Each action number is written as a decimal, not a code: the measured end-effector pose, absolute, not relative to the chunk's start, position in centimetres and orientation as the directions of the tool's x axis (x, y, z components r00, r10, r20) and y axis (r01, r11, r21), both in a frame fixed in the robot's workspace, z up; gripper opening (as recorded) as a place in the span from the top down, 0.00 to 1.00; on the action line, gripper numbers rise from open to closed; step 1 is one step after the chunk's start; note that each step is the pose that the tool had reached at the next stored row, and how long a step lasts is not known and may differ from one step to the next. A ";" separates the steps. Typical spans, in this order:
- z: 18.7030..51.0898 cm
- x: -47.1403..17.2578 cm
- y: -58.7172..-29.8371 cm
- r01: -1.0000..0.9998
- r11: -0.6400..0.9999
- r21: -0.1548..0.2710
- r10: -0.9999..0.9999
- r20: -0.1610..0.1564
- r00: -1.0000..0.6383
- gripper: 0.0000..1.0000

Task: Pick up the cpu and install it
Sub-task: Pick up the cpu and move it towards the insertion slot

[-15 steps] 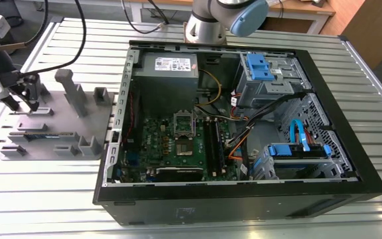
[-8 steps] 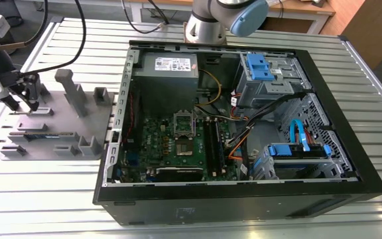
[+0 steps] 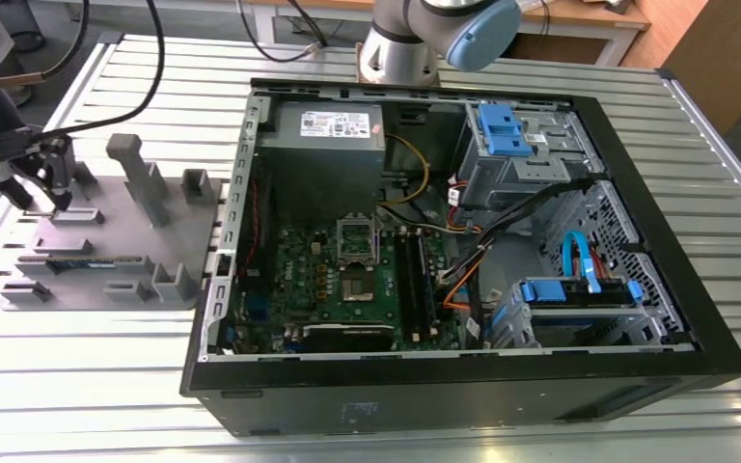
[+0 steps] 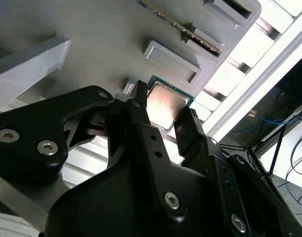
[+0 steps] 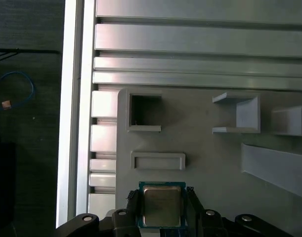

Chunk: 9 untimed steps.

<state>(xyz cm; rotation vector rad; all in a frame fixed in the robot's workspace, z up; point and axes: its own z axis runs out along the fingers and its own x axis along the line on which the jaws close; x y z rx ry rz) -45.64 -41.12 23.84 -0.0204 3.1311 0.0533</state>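
The gripper (image 4: 164,107) hangs with jaws closed on the cpu (image 5: 161,205), which is held above the grey fixture plate (image 5: 215,163) beside the computer case (image 3: 474,386), so I'd want it centred, squeezing both edges evenly.

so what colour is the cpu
Silvery-grey metal top with a teal-green border; the cpu shows best in the first wrist view.

Gripper (image 4: 163,104) low, pointing down; 2 jaws closed on the cpu.
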 end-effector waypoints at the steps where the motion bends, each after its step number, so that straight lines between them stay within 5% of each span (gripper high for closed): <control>1: 24.0 -45.6 -41.1 -0.013 0.999 0.034 -0.013 -0.010 -1.000 0.53; 9: 24.9 -45.6 -41.1 -0.013 0.999 0.034 -0.013 -0.010 -1.000 0.53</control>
